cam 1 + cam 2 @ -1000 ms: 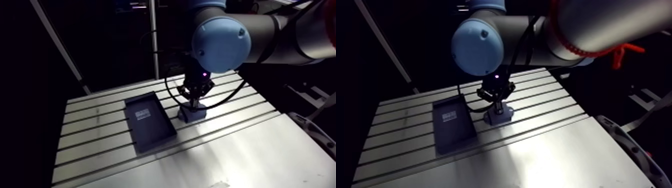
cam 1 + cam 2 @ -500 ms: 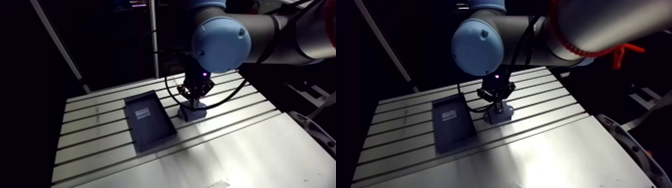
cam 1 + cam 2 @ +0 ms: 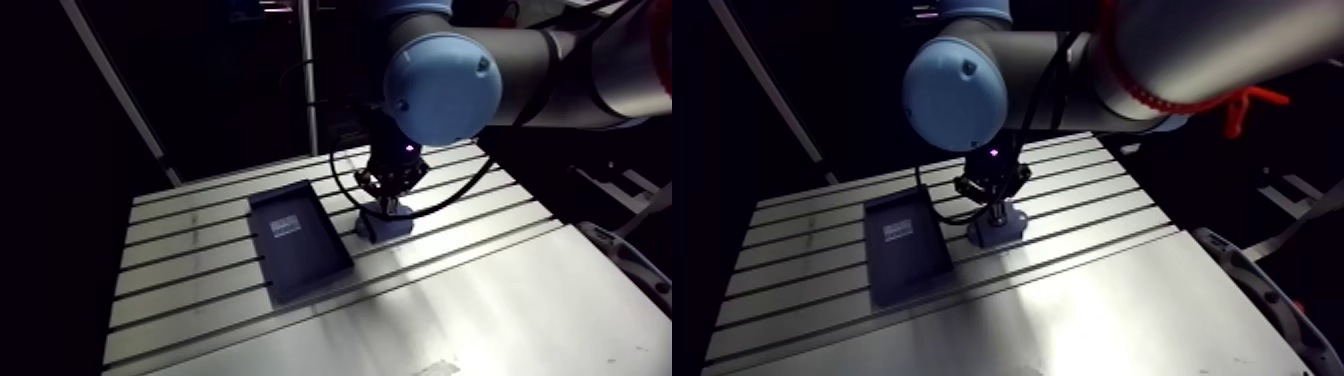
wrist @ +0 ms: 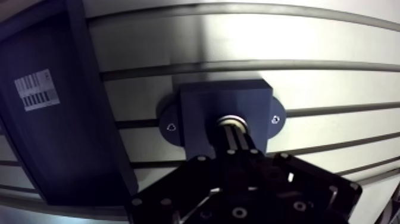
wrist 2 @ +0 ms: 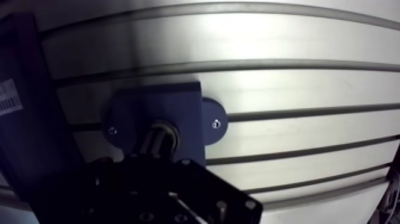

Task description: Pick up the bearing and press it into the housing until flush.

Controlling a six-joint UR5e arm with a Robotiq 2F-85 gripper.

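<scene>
The housing (image 4: 223,101) sits on the table (image 4: 238,42), across one of its slots. The bearing (image 4: 232,121) sits in the housing's central bore. My hand (image 4: 236,136) stands directly above it, fingertips together at the bearing. In the arm view, the tray (image 3: 300,255) lies just left of the housing, not touching it. A label (image 3: 285,226) lies on the tray's floor toward the far end.
</scene>
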